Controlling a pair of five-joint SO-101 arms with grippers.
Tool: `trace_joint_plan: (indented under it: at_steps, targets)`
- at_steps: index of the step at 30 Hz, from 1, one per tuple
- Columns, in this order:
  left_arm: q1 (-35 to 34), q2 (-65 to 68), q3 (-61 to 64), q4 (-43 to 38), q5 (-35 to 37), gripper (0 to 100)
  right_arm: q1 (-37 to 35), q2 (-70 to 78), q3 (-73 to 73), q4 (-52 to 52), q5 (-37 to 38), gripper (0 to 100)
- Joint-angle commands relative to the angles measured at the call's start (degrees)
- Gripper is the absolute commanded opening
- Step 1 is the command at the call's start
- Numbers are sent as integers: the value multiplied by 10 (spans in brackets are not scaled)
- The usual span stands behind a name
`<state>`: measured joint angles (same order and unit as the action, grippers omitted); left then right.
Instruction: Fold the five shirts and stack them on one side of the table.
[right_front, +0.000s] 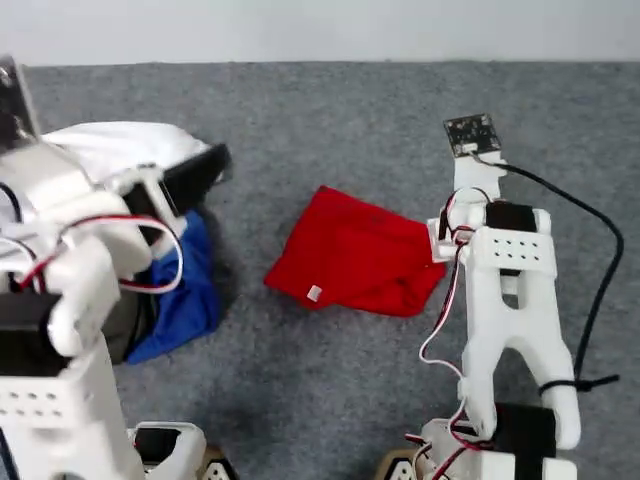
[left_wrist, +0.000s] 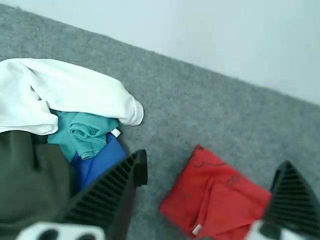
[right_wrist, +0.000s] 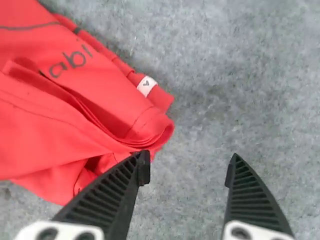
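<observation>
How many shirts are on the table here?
5: a red shirt alone in the middle; a white shirt, teal shirt, blue shirt and dark green shirt heaped together at one side. Others could hide underneath.

You see dark lettering (right_wrist: 74, 59) on the red shirt (right_wrist: 50, 115), cut short by a fold, and a white tag (right_wrist: 145, 85) at its hem bearing one tiny mark.

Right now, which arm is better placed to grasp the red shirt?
Right. The right gripper hangs open just beside the red shirt; the left gripper sits farther off, by the shirt pile.
</observation>
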<state>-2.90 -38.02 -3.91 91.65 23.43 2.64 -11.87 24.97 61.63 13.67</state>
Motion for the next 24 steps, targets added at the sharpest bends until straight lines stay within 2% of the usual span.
trace_joint_plan:
  at_steps: [1, 6, 12, 20, 24]
  targets:
    - [-1, -50, 73, -34, -11, 382, 1, 0, -24, 2, 9, 251]
    - [-1, -55, 81, -37, -11, 382, 0, 0, -24, -4, 8, 244]
    - [0, -56, 81, -38, -11, 382, 0, 0, -24, -30, 8, 80]
    - [0, -59, 81, -38, -11, 382, 0, 1, -13, -31, 8, 169]
    - [0, -59, 81, -38, -11, 382, 0, 1, 25, -78, 8, 138]
